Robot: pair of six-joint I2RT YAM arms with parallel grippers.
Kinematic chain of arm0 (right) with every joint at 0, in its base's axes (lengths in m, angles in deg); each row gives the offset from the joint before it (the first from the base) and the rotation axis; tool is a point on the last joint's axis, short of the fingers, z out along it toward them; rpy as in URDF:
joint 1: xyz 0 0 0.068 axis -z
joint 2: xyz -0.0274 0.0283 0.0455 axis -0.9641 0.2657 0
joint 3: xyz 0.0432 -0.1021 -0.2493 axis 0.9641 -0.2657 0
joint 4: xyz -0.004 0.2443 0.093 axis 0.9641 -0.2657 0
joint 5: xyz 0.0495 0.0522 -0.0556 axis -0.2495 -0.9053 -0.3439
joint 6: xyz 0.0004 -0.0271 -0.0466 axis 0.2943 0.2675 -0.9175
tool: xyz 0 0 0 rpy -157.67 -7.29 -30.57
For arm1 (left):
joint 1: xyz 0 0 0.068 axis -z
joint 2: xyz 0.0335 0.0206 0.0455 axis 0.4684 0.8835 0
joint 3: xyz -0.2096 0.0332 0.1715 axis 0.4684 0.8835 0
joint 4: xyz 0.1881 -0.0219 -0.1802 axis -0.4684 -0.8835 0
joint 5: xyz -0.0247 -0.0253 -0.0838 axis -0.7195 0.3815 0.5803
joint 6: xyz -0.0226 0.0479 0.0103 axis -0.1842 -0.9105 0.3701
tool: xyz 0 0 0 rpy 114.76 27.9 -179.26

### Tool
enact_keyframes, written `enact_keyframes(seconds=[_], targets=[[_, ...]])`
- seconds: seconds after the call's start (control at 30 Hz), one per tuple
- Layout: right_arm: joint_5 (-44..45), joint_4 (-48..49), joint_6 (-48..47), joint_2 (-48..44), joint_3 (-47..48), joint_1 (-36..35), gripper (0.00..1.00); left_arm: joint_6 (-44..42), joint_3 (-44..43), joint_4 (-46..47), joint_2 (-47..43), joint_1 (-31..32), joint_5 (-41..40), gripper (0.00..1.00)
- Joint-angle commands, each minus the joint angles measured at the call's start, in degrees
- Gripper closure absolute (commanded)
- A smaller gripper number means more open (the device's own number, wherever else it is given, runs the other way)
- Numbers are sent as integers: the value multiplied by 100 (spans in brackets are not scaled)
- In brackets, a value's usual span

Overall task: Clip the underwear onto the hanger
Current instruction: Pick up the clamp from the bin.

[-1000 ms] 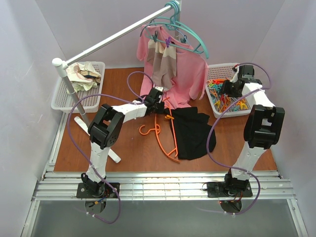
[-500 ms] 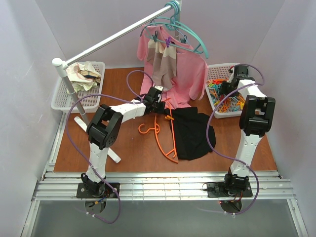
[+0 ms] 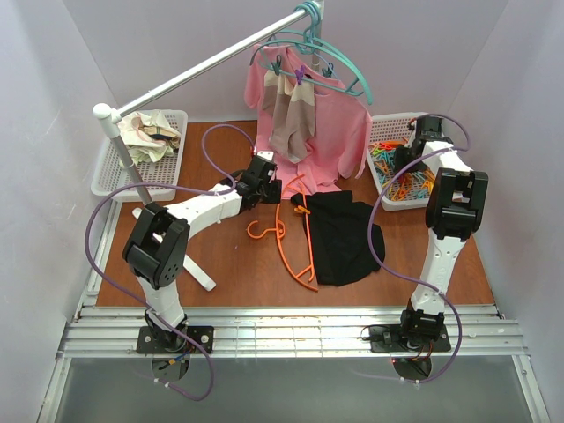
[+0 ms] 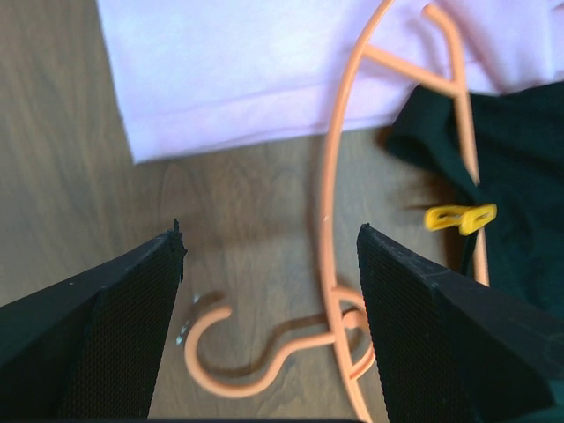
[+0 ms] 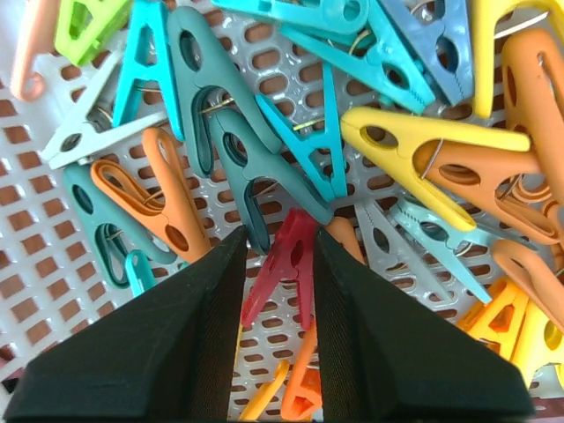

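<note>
The hanger [image 3: 295,242] lay flat on the desk [image 3: 229,264], touching the underwear [image 3: 344,233] — limp, light cloth, best pinched at its edge against the stiff bar. My left tool [image 4: 269,236] hung released over the hook; the right tool [image 5: 278,233] flanked a red peg [image 5: 280,264] — grip unclear.

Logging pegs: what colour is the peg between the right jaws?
The peg is red; right wrist view shows it best.

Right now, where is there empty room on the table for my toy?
Bare wood along the table's near edge, in front of the hanger and underwear. The middle is crowded with those and the pink shirt; the peg basket is full.
</note>
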Motion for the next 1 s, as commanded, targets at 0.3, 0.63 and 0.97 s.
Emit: enact_keyframes(seconds=[0.3,0.63,0.97], targets=[[252,-58,-148,-527,-659,-2,75,332,263,-142,-379,-20,-322,29],[350,-304,-104,-554,-712,-2,83,429,387,-133,-449,-20,-357,29],[-37,-383,53,-886,-572,-11,97,464,115,-106,-695,-20,-173,30]])
